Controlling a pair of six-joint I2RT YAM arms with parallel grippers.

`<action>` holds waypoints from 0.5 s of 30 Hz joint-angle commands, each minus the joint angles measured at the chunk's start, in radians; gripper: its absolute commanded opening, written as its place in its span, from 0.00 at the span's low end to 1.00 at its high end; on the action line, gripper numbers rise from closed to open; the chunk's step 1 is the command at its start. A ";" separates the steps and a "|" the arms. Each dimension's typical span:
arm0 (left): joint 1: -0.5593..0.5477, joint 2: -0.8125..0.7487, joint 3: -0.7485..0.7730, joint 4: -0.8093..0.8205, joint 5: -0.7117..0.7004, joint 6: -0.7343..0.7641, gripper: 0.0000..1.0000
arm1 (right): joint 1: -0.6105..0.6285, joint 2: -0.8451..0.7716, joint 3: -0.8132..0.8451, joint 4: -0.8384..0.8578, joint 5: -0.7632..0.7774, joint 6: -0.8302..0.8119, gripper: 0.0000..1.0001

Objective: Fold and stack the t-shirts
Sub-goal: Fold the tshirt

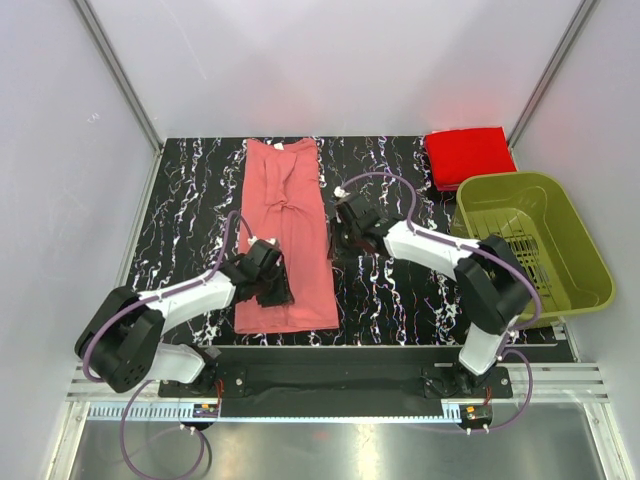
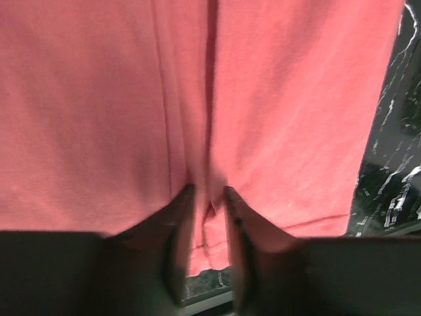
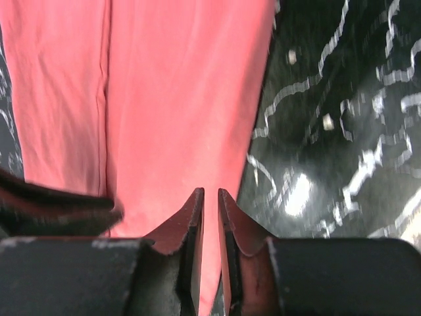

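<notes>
Jaws ajar | left arm low on salmon-pink t-shirt | right arm at edge

The salmon-pink t-shirt lies flat in 1 long strip, centre-left. The red t-shirt sits folded, far right.

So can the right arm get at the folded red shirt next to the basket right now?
Probably yes: the red shirt lies uncovered, and only bare table separates it from the right end effector.
</notes>
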 commanded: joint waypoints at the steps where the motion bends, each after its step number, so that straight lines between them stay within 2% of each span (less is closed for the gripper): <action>1: -0.005 -0.024 0.059 -0.050 -0.057 0.006 0.39 | -0.012 0.051 0.080 -0.005 -0.041 -0.016 0.22; 3: -0.006 -0.046 0.105 -0.104 -0.058 0.024 0.46 | -0.011 0.042 0.059 -0.022 -0.062 -0.001 0.28; 4: -0.006 -0.076 0.119 -0.121 -0.057 0.032 0.50 | -0.011 0.031 0.049 -0.049 -0.068 0.011 0.36; 9: 0.012 -0.161 0.162 -0.239 -0.065 0.106 0.55 | -0.009 -0.086 -0.076 -0.102 -0.131 0.075 0.53; 11: 0.038 -0.178 0.122 -0.256 -0.049 0.112 0.51 | 0.000 -0.136 -0.144 -0.106 -0.142 0.105 0.53; 15: 0.168 -0.238 -0.002 -0.245 0.032 0.086 0.49 | 0.060 -0.191 -0.239 -0.076 -0.164 0.200 0.53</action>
